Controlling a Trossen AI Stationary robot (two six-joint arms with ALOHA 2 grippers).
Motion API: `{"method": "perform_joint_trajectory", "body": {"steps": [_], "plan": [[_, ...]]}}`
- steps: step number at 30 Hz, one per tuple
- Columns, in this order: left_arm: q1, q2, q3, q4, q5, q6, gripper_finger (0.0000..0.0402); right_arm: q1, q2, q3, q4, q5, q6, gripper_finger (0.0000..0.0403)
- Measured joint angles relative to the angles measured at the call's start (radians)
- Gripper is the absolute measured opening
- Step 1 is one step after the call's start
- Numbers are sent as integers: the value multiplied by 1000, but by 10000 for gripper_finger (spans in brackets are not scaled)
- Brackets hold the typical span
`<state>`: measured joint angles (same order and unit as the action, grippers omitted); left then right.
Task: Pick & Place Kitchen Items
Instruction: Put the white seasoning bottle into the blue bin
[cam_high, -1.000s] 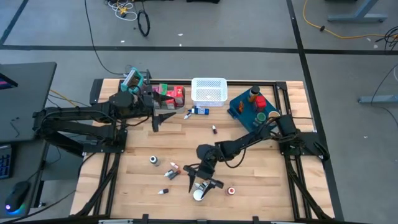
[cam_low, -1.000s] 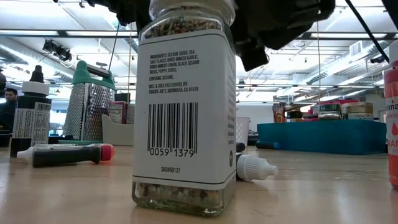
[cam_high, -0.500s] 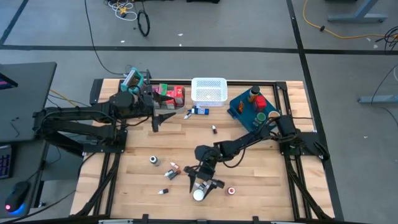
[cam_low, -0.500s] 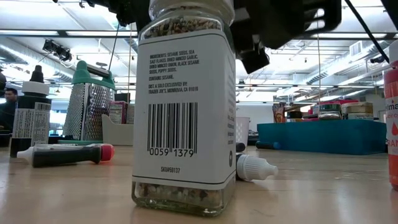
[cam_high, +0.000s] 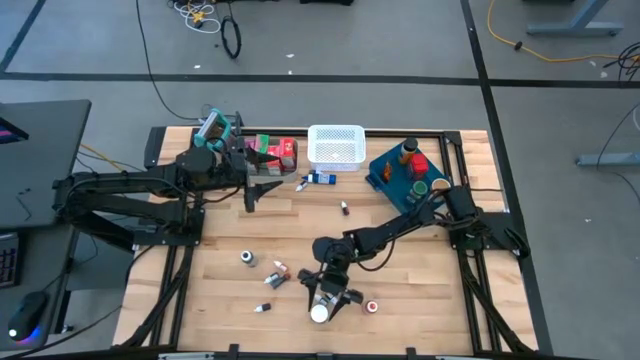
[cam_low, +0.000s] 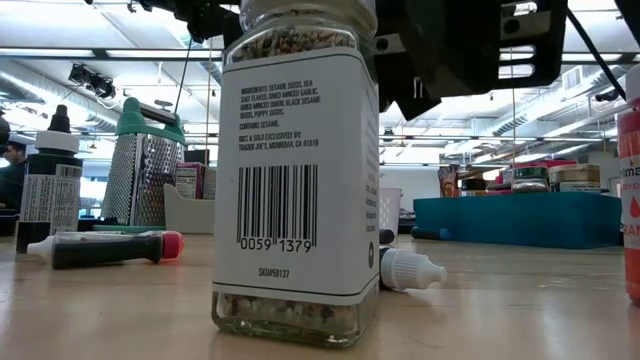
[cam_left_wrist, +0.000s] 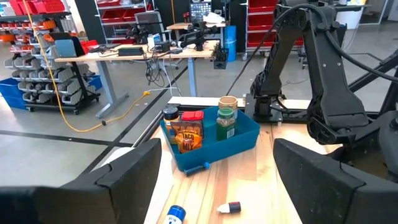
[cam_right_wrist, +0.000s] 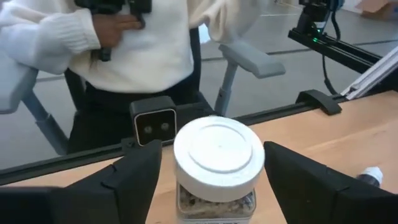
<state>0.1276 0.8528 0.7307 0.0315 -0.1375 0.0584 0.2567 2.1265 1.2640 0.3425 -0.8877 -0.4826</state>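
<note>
Right gripper (cam_high: 328, 299) spread wide around the seasoning jar (cam_high: 320, 313).

The jar stands upright at the lower middle of the high view, its white lid (cam_right_wrist: 218, 150) between the fingers (cam_right_wrist: 134, 177), seemingly untouched. The left gripper (cam_high: 262, 190), also wide open, waits in the upper left, near the cartons (cam_high: 275, 151).

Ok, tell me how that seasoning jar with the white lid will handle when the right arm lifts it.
The seasoning jar looks like rigid clear glass or plastic, so probably stiff but slick. It stands tall on a small base, so an off-centre nudge could tip it. The right tool is open, fingers either side below the white lid; gripping there, above the middle, it may swing.
</note>
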Motion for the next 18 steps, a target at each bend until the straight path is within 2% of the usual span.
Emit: {"method": "perform_joint_trajectory", "body": {"steps": [5,18], "plan": [[0,0,0,0,0,0,316,6,34,0,86,-47,14,268],[0,0,0,-70,0,-3,316,-15,43,0,111,-72,33,222]]}}
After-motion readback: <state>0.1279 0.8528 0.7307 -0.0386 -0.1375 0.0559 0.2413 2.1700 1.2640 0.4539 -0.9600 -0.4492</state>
